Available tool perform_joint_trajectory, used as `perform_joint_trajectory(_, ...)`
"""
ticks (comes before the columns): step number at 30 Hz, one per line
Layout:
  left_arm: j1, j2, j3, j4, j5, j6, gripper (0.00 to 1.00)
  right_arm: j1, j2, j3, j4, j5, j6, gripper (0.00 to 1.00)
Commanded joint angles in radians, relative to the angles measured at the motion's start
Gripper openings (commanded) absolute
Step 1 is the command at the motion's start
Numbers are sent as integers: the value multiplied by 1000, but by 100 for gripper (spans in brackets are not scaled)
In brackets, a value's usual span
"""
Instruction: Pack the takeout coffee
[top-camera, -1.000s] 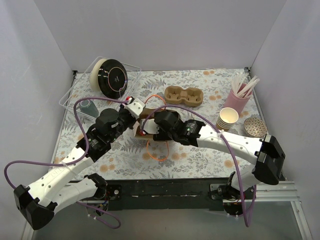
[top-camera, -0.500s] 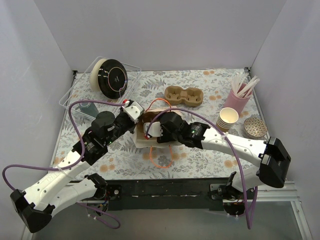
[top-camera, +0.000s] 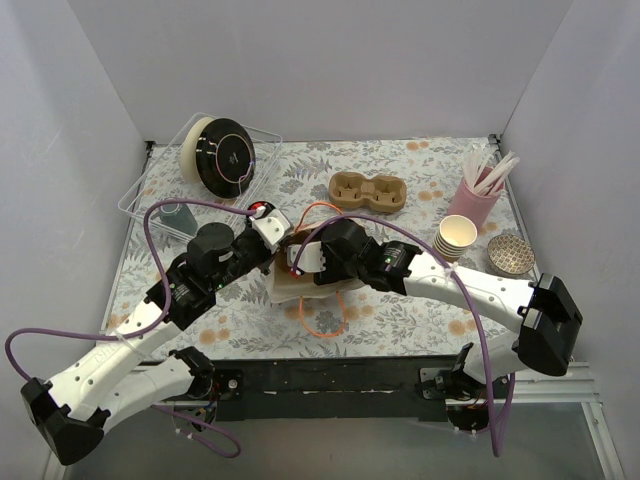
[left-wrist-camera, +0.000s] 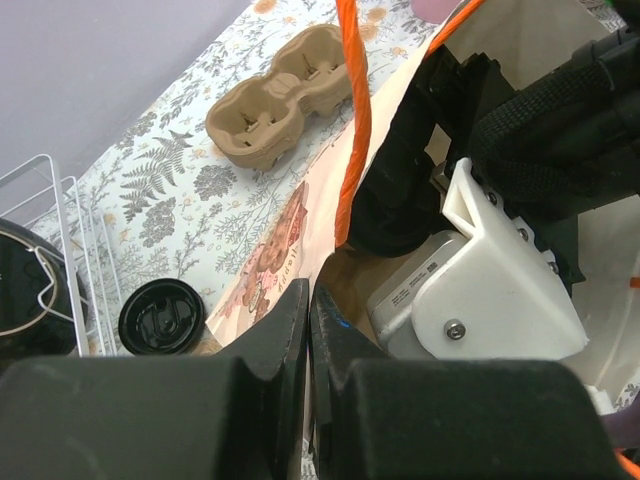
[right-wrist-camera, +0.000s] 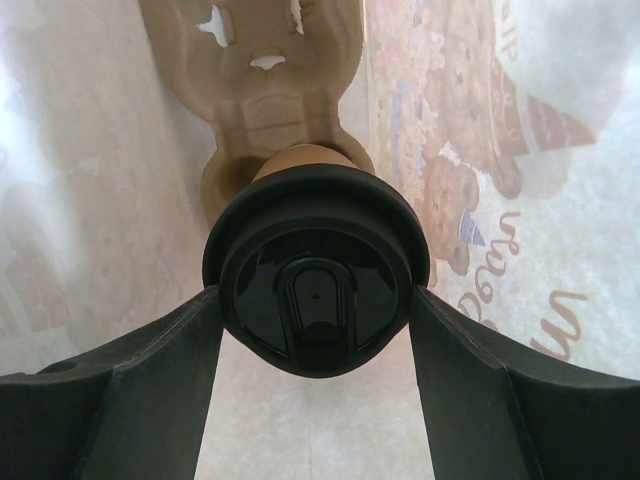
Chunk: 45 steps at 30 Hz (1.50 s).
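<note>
Placing step, I'd say: the right gripper (right-wrist-camera: 315, 300), in from three o'clock, grips the coffee cup (right-wrist-camera: 315, 250) wide-jawed inside the bag (left-wrist-camera: 280, 250) while the left gripper (left-wrist-camera: 308, 330), clamped tight, pinches its ten-o'clock rim; next, seat it gently and release.

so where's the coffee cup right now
Right wrist view, centre: the coffee cup sits between the fingers of the right gripper, inside the paper bag mid-table.

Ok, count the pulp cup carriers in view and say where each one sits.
2. The empty carrier lies on the table beyond the bag; the second carrier sits inside the bag, under the takeout coffee. The bag could hide more.
</note>
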Motion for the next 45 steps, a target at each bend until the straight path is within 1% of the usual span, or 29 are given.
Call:
perform_joint_trajectory(1,-4,-2,46,-6,43,-21,0,-8,-19,13,50,-28,-34,31)
perform_joint_trajectory(6,-4,10,63,-37,56,-34,0,-14,-9,9,35,-36,-63,31)
perform_joint_trajectory(12,-4,6,60,-72,24,4,0,-14,-42,7,12,-19,-64,31)
perform_joint_trajectory(17,-4,6,54,-72,25,9,0,-14,-59,13,-15,-11,-72,31)
perform_joint_trajectory(28,-4,13,51,-58,31,9,0,-12,-67,4,-61,-54,-90,30)
perform_joint_trajectory(37,-4,10,56,-58,36,4,0,-11,-36,-11,-11,-46,-121,29)
perform_joint_trajectory(45,-4,9,57,-66,45,2,0,-11,-33,-36,1,-36,-144,29)
